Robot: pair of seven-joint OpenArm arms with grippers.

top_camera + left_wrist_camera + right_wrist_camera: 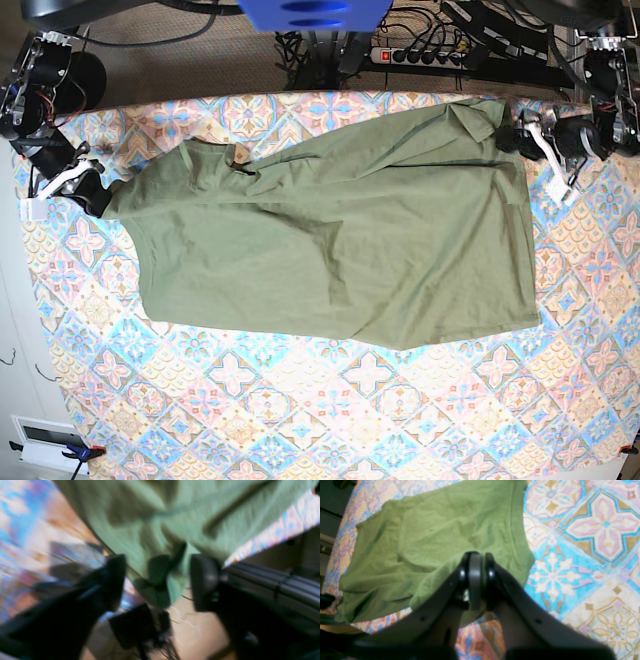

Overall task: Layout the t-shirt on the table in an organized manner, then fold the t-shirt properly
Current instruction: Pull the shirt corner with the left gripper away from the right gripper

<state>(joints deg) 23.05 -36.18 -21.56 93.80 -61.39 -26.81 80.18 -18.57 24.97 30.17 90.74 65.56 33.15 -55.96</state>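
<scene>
Two pincers, two different states. Right pincer point(475, 562) is clamped on a fold of the shirt point(340, 240) near one sleeve corner. Left pincer point(157, 580) stands wide apart, holding nothing, with a corner of green cloth between its fingers point(203, 580) in a blurred wrist view.

Shirt lies mostly spread on the tabletop point(300, 420), skewed, with its far corner right at the back edge by the left pincer. In the left wrist view that corner seems to hang past the edge, floor below it.

Risks as I judge them:
- Only one side is held. Any pull from the right pincer now drags the whole shirt sideways instead of tensioning it, so creases across the chest stay or get worse.
- Free corner at the back edge can slide off and take more cloth with it.
- Left pincer regrasping from this pose may catch both layers or just the hem, giving a twisted corner.
- Collar side looks bunched near the right pincer. Letting go there without flattening leaves a lump under the first fold.
- Skewed layout means fold lines land off-axis.
</scene>
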